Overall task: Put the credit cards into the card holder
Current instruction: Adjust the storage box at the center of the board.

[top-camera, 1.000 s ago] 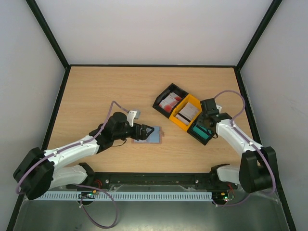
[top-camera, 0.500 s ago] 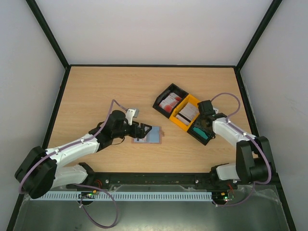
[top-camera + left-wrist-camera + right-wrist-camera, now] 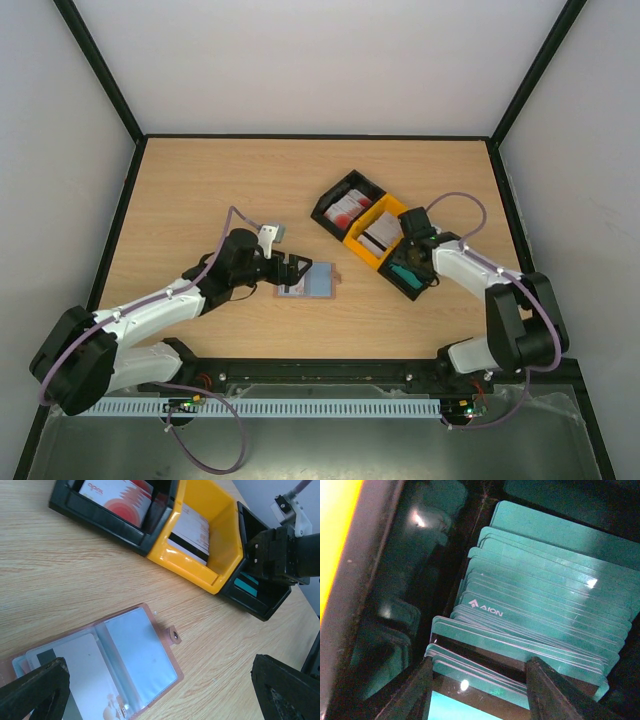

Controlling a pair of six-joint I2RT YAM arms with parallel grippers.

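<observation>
The card holder [image 3: 312, 281] lies open on the table, clear pockets up, snap tab [image 3: 175, 635] at its edge. A whitish card with a dark stripe [image 3: 65, 672] sits in its left pocket. My left gripper [image 3: 160, 695] hovers over the card holder [image 3: 135, 655], jaws wide open and empty. Teal credit cards [image 3: 545, 605] stand stacked in the end black tray [image 3: 410, 272]. My right gripper [image 3: 480, 680] is down in that tray, its fingers [image 3: 415, 690] apart over the near cards; the cards run on behind the right finger, and none is lifted.
Three joined trays sit right of centre: a black one with red-and-white cards [image 3: 345, 205], a yellow one [image 3: 392, 217] with whitish cards [image 3: 190, 532], then the teal-card tray. Black frame rails border the table.
My right gripper has pushed further left and down into the teal-card tray, and the row of trays has slid and turned slightly left. The left gripper has barely moved.
</observation>
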